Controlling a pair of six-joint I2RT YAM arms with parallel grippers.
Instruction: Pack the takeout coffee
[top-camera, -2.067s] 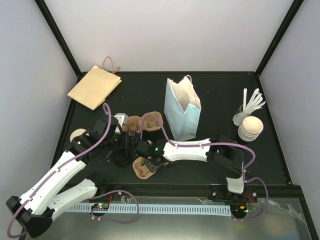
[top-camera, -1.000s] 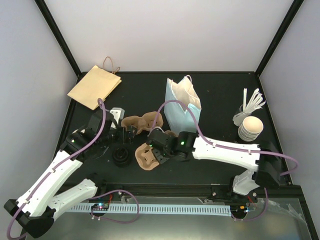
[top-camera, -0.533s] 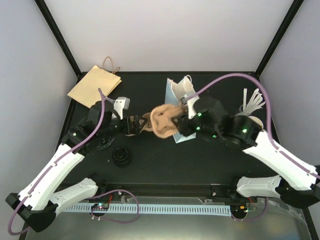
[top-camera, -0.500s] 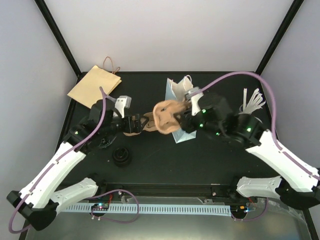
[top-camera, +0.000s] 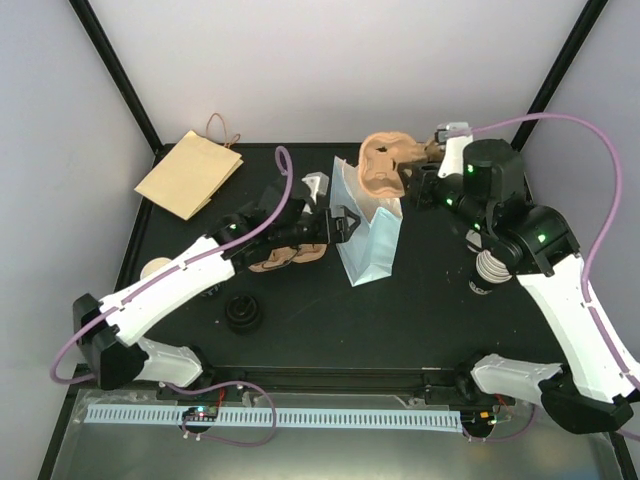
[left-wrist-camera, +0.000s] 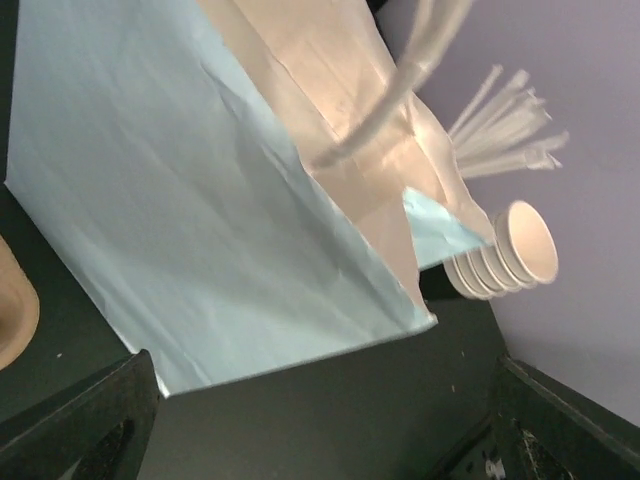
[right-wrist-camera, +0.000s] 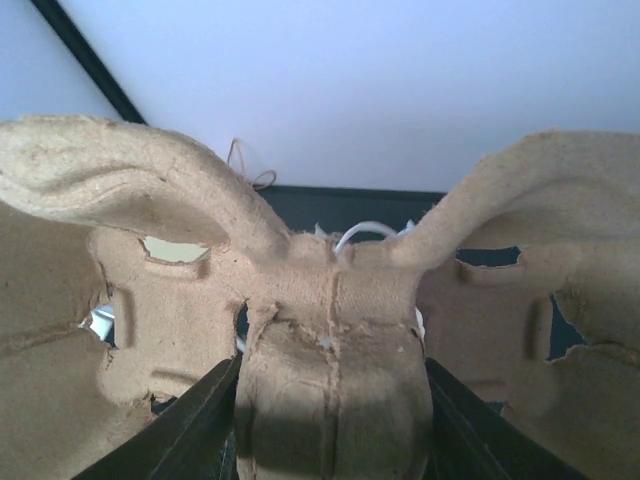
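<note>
The takeout coffee is not in any view. My right gripper (top-camera: 415, 175) is shut on a tan pulp cup carrier (top-camera: 383, 165) and holds it high over the back of the open light-blue paper bag (top-camera: 365, 240). In the right wrist view the carrier (right-wrist-camera: 330, 330) fills the frame, pinched between the two fingers of that gripper (right-wrist-camera: 330, 425). My left gripper (top-camera: 343, 222) stands open right beside the bag's left face. In the left wrist view the bag (left-wrist-camera: 200, 220) lies just ahead of the gripper (left-wrist-camera: 330, 440), with nothing between the fingers.
A second pulp carrier (top-camera: 287, 257) lies under the left arm. A pile of black lids (top-camera: 243, 315) sits near the front. A flat brown bag (top-camera: 190, 172) lies at back left. A stack of lidless white cups (left-wrist-camera: 510, 255) and straws (left-wrist-camera: 500, 110) stand right of the blue bag.
My right arm has lifted the carrier off the table's middle and carried it up and back over the blue bag. My left arm has swung right, up to the bag's side.
</note>
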